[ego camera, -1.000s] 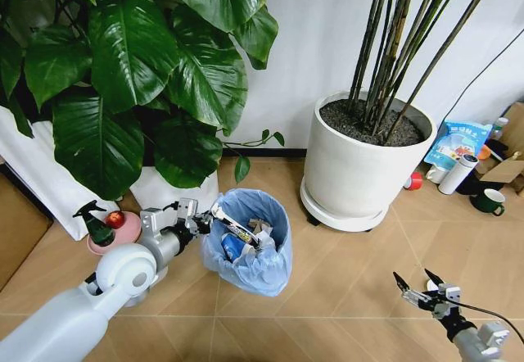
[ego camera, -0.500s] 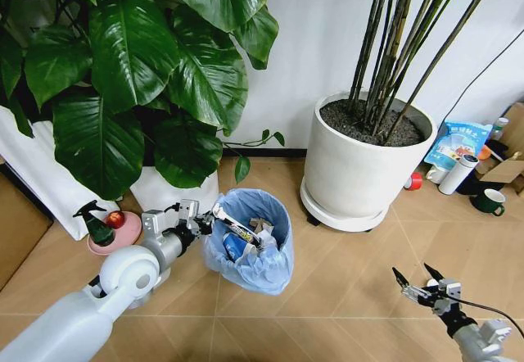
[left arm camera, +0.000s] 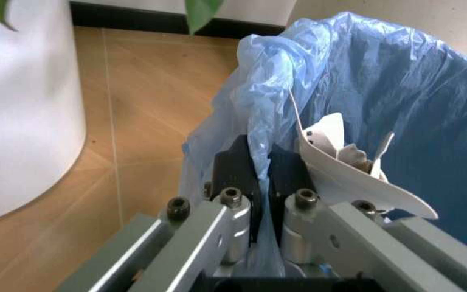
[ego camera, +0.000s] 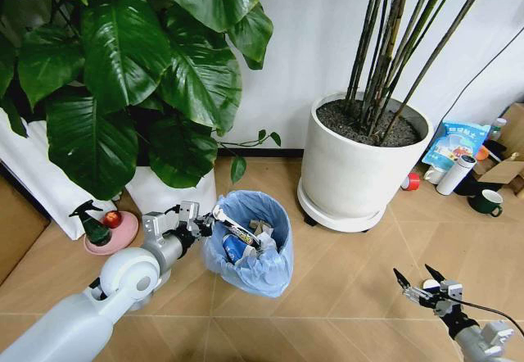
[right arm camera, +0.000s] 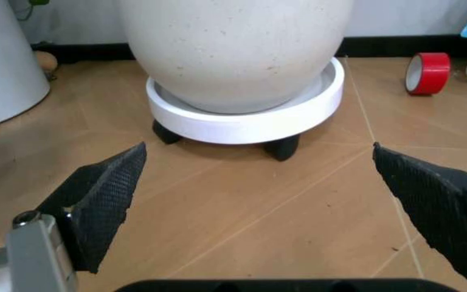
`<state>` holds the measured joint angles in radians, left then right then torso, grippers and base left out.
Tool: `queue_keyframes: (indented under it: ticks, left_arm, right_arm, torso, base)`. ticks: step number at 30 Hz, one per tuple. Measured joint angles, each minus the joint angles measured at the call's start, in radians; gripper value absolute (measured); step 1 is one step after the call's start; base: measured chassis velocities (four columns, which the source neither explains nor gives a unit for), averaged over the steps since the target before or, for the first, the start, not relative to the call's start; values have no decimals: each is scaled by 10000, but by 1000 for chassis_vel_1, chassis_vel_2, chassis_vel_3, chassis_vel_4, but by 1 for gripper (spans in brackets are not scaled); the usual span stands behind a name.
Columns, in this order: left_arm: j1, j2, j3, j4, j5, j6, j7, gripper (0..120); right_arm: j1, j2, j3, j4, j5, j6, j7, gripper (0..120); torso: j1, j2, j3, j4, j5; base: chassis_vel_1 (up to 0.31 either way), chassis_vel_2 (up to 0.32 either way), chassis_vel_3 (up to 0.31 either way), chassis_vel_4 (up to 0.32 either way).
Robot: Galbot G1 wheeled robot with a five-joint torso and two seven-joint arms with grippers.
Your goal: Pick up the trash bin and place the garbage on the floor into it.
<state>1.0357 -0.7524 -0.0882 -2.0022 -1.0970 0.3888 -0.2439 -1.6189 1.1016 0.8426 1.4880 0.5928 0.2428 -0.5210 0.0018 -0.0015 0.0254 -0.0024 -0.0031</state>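
Your left gripper [ego camera: 206,224] pinched the trash bin [ego camera: 248,243] by its crinkly blue liner; your right gripper [ego camera: 419,284] was spread wide.

The trash bin [ego camera: 248,243] is held above the floor [ego camera: 344,272] at centre, garbage [ego camera: 241,243] inside. The left gripper [ego camera: 206,222] clamps its left rim. Far right sits a plant pot [ego camera: 360,165]. The right gripper [ego camera: 417,280] hangs near right, perhaps above a small lid [ego camera: 431,284].

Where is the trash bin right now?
In the head view the trash bin is held above the floor, left of centre, below the leafy plant, its rim pinched by the left gripper.
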Motion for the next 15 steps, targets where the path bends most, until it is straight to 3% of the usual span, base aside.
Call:
queue_keyframes:
  ticks: [15]
  left_arm:
    - [-6,2,24,-7,0,0,-6,0]
  right_arm:
    - [5,0,-2,2,0,-23,-7,100]
  torso:
    - [1,0,0,2,0]
  base:
    - [-35,-38,37,39]
